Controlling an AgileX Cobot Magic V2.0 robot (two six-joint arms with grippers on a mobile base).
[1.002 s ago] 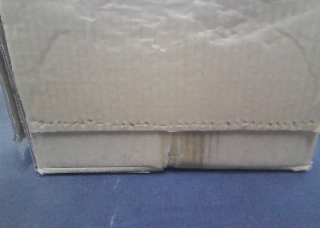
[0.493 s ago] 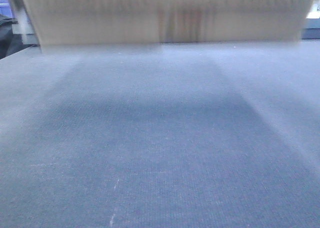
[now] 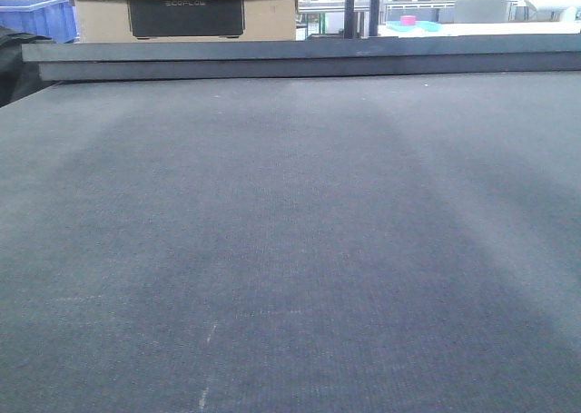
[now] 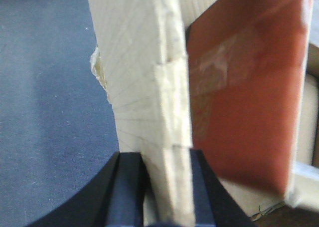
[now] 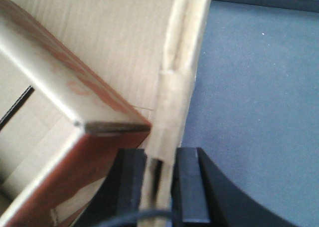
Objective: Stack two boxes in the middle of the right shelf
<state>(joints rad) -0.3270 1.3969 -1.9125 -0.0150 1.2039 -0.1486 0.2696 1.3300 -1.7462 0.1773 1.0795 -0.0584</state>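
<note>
Two grippers share one load. Your left gripper (image 4: 167, 159) is pinched on a wall of the box (image 4: 139, 62), and your right gripper (image 5: 159, 159) is clamped on another wall the same way. Below both grippers lies the bare tabletop (image 3: 290, 250), with the box held clear above it. By my judgement this is the carry step. Next, swing toward the shelf, which is not in view. Hold both pinches level so the thin cardboard neither slips nor tears.

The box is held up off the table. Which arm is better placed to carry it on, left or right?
Neither alone, I think. The left gripper and the right gripper each clamp one wall of the box, so both should carry it together.
</note>
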